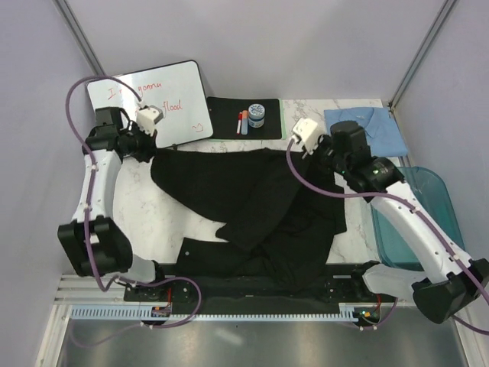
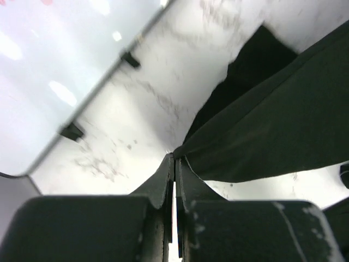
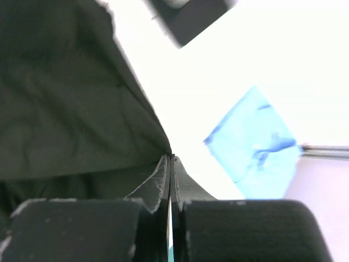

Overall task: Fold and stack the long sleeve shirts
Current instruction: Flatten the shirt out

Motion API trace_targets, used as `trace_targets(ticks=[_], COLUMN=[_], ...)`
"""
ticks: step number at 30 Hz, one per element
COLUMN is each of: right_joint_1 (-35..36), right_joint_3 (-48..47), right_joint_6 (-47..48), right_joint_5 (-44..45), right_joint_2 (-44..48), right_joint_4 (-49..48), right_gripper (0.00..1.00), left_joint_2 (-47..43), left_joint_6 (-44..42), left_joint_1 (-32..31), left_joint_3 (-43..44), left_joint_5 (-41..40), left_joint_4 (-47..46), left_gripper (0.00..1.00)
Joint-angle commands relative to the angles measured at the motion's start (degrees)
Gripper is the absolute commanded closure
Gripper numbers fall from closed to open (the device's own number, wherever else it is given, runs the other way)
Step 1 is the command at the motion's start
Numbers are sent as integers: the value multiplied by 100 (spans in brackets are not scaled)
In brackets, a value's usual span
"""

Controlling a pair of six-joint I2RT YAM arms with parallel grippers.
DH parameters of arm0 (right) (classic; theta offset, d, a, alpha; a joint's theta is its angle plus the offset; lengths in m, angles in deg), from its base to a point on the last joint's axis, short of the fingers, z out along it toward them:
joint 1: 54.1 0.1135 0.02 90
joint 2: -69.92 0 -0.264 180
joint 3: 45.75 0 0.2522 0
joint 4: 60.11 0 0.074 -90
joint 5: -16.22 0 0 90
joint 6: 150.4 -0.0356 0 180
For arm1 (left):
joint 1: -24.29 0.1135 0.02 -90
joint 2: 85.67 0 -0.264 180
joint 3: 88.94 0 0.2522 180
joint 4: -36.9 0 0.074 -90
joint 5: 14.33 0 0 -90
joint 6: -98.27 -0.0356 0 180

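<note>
Both arms grip the far edge of the black shirt (image 1: pixel 260 214), which sprawls across the middle of the worktop from just short of the far edge down to the near edge, its lower half bunched and a sleeve crossed over the body. The left gripper (image 2: pixel 175 158) has its jaws pressed together on a corner of the cloth near the whiteboard (image 1: pixel 149 103) at the far left. The right gripper (image 3: pixel 170 158) pinches the opposite corner in the same way, with the edge drawn fairly straight between the two. The light blue shirt (image 1: pixel 365 126) lies flat, apparently already folded, in the far right corner, just beyond a teal bin (image 1: pixel 428 222) at the right edge. The black shirt's fold appears to be the step in hand. The next move likely calls for both arms to lift and carry the held edge in step, so the cloth settles smooth rather than onto the rumpled sleeve.
</note>
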State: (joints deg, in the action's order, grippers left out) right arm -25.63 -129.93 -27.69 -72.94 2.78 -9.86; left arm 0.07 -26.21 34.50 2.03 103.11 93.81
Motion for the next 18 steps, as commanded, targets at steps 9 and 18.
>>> trace_targets(ticks=[9,18], right_joint_1=[-702,-702], right_joint_3=[-2870,-4864], right_joint_6=[-836,-1073], right_joint_5=[29,162], right_joint_2=[103,710], right_joint_4=[-19,569], right_gripper=[100,100], left_joint_2=[-2253,-4351], left_joint_6=[354,1373], left_joint_1=[-37,-37], left_joint_3=[734,646], left_joint_5=[403,-545], left_joint_4=[-597,-1546], left_gripper=[98,98])
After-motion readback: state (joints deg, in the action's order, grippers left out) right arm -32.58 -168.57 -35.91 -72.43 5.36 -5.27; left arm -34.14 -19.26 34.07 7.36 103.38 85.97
